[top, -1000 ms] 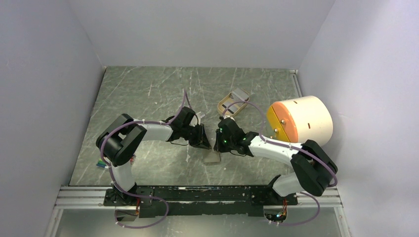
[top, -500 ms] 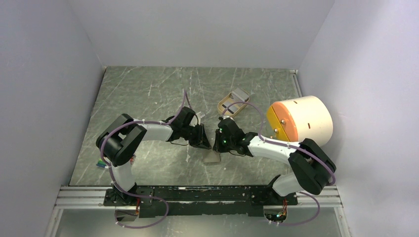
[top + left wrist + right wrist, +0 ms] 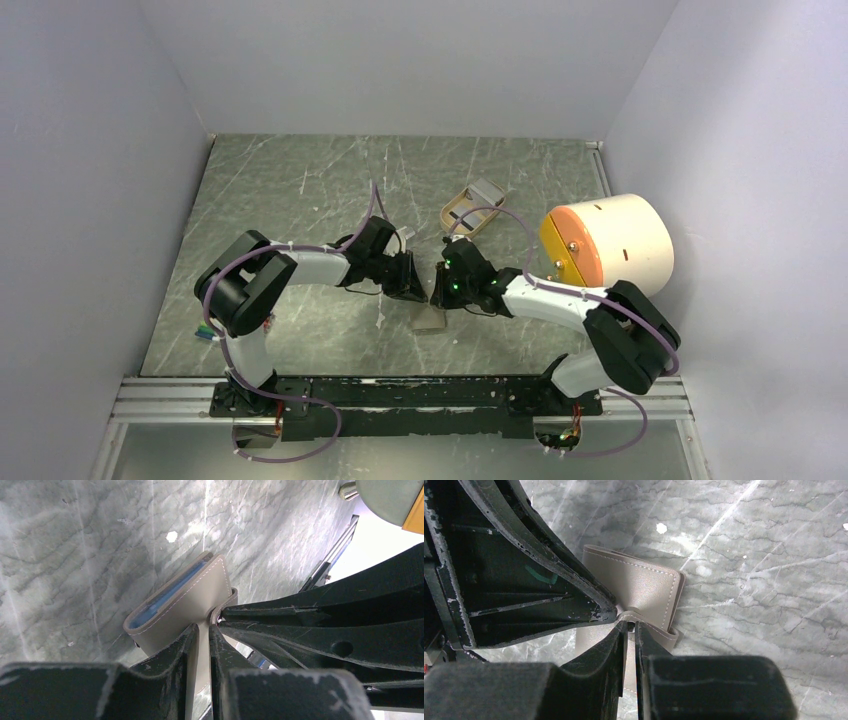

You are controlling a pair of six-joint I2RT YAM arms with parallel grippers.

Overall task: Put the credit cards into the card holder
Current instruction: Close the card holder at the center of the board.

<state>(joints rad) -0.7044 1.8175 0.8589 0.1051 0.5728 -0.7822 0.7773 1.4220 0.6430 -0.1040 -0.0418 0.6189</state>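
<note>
Two tools are meeting tip to tip over the middle of the marbled grey-green desk [image 3: 300, 190], and both are gripping the same grey-olive card holder [image 3: 430, 318]. The left tool [image 3: 415, 290] is reaching in from the left. In its wrist view the left tool [image 3: 202, 630] is clenching its fingers on a thin flap of the card holder [image 3: 185, 602], with only that strip of material lying between them. The right tool [image 3: 437, 290] is coming in from the opposite side. In its wrist view the right tool [image 3: 630, 627] is pinching the same thin flap, just beside the tip of the left tool [image 3: 609, 612]. The folded body of the card holder [image 3: 644, 587] is hanging away from both tools, tilted over the desk; I cannot tell whether it is touching the surface. A blue edge is showing inside its fold, and I cannot tell whether that is lining or a card. A tan oval tray [image 3: 470, 210] is lying further back, and a cream cylinder with an orange face [image 3: 610, 243] is sitting to the right.
</note>
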